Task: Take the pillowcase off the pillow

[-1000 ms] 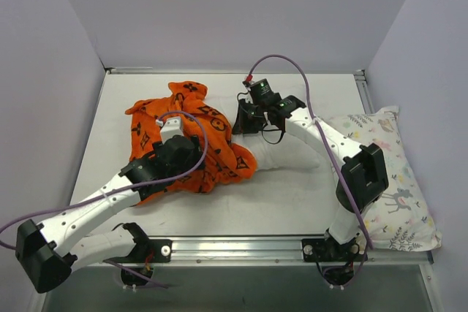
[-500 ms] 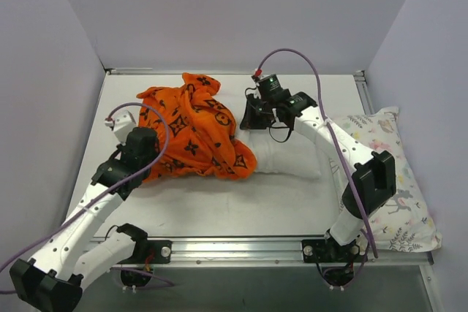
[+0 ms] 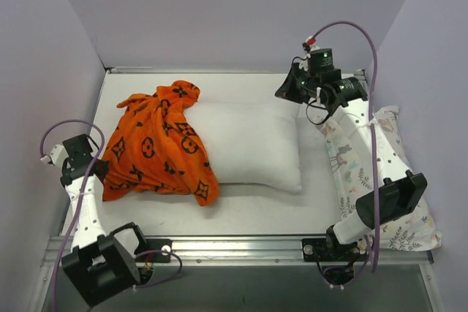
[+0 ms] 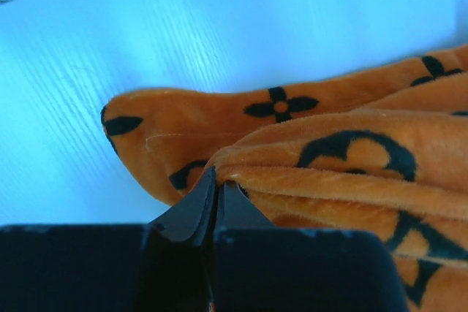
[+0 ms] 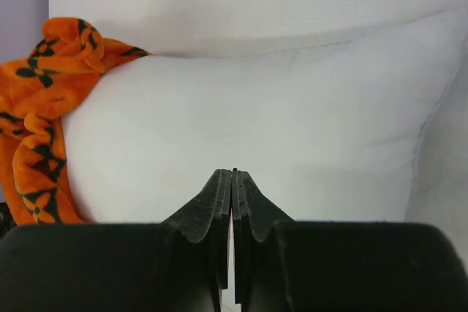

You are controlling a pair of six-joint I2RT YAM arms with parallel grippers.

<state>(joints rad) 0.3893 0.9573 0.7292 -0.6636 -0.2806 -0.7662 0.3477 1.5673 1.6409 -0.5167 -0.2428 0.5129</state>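
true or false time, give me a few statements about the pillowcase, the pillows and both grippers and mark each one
1. The left gripper is pinching a fold of the pillowcase. True.
2. The pillowcase covers the whole pillow. False: most of the pillow is bare, and the orange fabric only overlaps its left end.
3. The right gripper has its jaws wide open. False: they are shut together, with nothing seen between them.
4. A floral-print pillow lies to the right of the pillow. True.
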